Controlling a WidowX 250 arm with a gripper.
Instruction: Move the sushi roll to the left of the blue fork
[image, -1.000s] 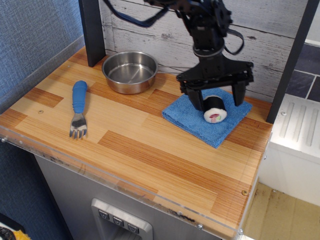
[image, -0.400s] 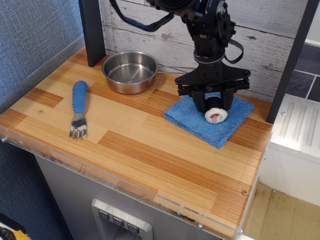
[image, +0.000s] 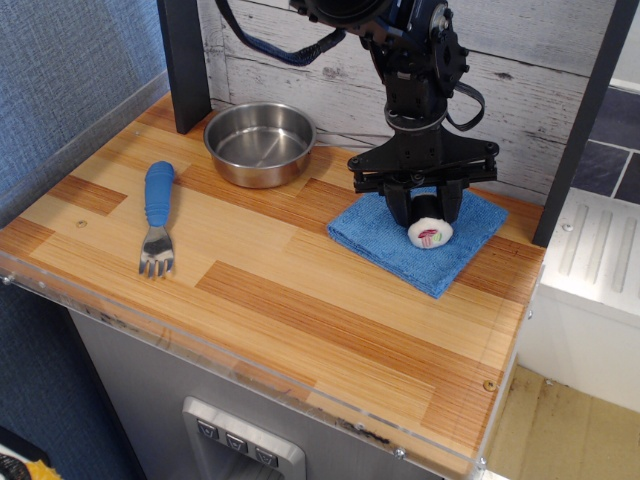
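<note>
The sushi roll (image: 430, 232) lies on a blue cloth (image: 385, 245) at the right rear of the wooden table, its white end with the pink and green centre facing the front. My gripper (image: 425, 212) stands straight over it with its black fingers (image: 399, 208) pressed against both sides of the roll, shut on it. The roll still rests on the cloth. The blue fork (image: 157, 214) lies far to the left, handle pointing back and tines toward the front edge.
A metal bowl (image: 216, 150) stands at the back, between the fork and the cloth. A dark post (image: 184, 60) rises at the back left and another (image: 582, 120) at the right. A wooden wall runs behind the table.
The fingers were spread wide on either side of the roll one second ago. They have since closed in on it and the gripper has come down slightly.
</note>
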